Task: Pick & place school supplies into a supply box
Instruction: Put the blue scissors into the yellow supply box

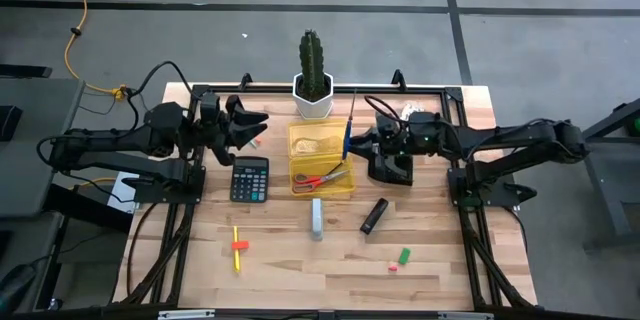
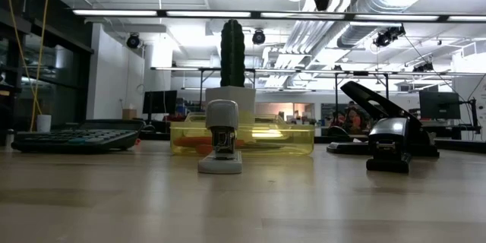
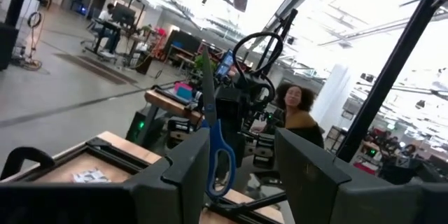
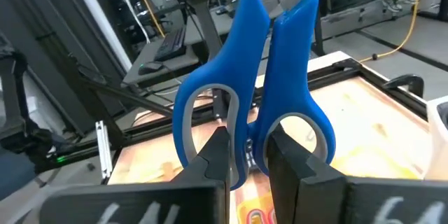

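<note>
Wooden tabletop [image 1: 300,260] fills the high view, framed by grey floor. At its back edge the yellow box [image 1: 321,164] lies just in front of a cactus pot [image 1: 312,98], with red scissors [image 1: 322,177] already inside. The right gripper [image 1: 352,142] hangs at the box's right rim, clamped on blue scissors [image 1: 349,126] that stand blades-up, placed so a release would likely drop them into the box. The left gripper [image 1: 252,126] waits, fingers apart and empty, behind a calculator [image 1: 249,179]. A stapler [image 1: 316,218], a dark marker [image 1: 374,215], a yellow pencil [image 1: 238,248] and a green eraser [image 1: 403,255] lie loose nearer the front, apparently still to be collected.

Low view: the stapler [image 2: 221,147] stands in front of the translucent box [image 2: 243,138], the red scissors showing as an orange band through its wall; a black hole punch [image 2: 391,140] sits to the right.

Left wrist view: between its own spread fingers [image 3: 189,171] the blue scissors [image 3: 217,150] hang upright in the far arm; a person sits in the room beyond.

Right wrist view: the fingers [image 4: 287,157] pinch the blue scissors [image 4: 252,77] between the two handle loops, which keeps them vertical over the box's yellow floor.
</note>
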